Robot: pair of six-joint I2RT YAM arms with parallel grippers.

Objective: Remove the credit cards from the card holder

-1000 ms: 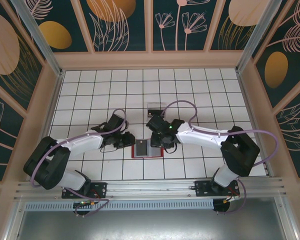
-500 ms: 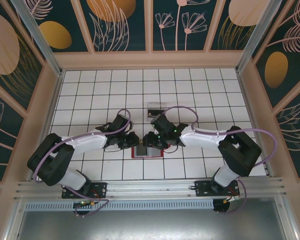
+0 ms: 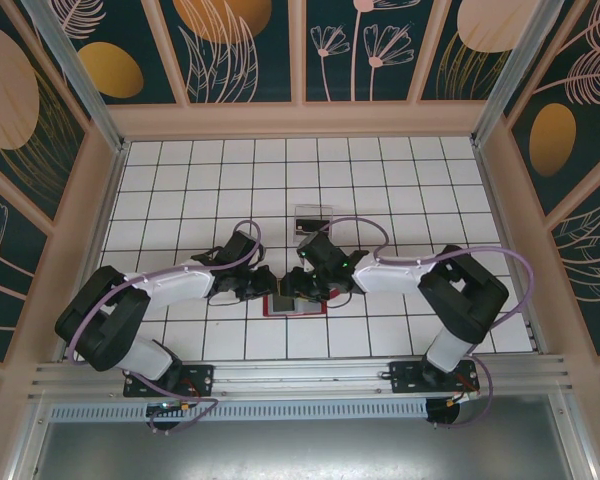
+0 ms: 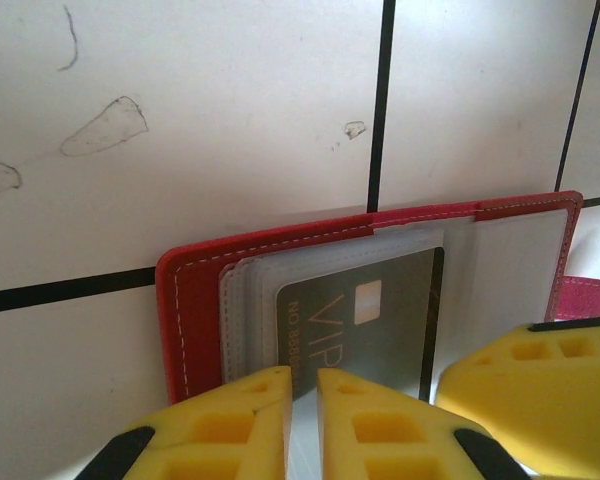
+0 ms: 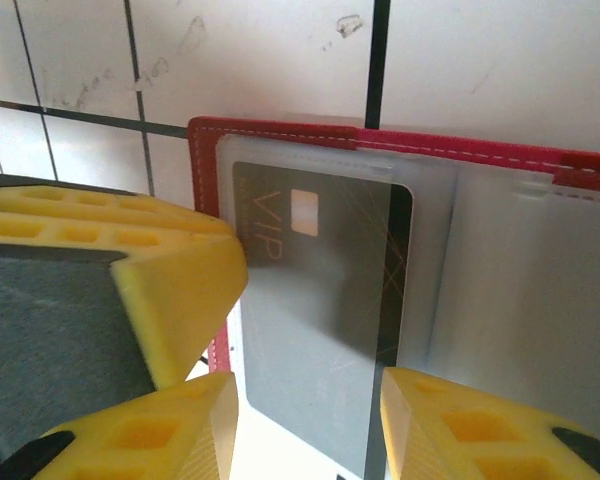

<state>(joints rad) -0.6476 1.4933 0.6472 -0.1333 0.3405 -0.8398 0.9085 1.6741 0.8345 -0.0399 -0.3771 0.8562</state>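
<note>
A shiny grey card (image 4: 380,320) sits in the flat red card holder (image 4: 190,300). The left gripper (image 4: 303,385) is squeezed nearly shut at its edge. The right gripper (image 5: 308,400) has its fingers apart.

I see the wallet (image 4: 195,300) lying open on the white tiles (image 4: 230,60), its red stitched border running along the far and left edges. Clear pockets (image 4: 245,320) are stacked just inside the left border, and a dark grey card (image 4: 380,340) sits in them, with gold VIP lettering and a pale chip (image 4: 368,300) facing up. My left gripper (image 4: 303,385) stands at the card's near edge, its two yellow fingertips almost together with a thin slit between; I can't tell whether anything is pinched there. A third yellow finger (image 4: 540,380) lies over the wallet's right half, near the card. The red tab (image 4: 590,298) pokes out at the right. Faint smudges (image 4: 105,125) mark the tiles beyond
</note>
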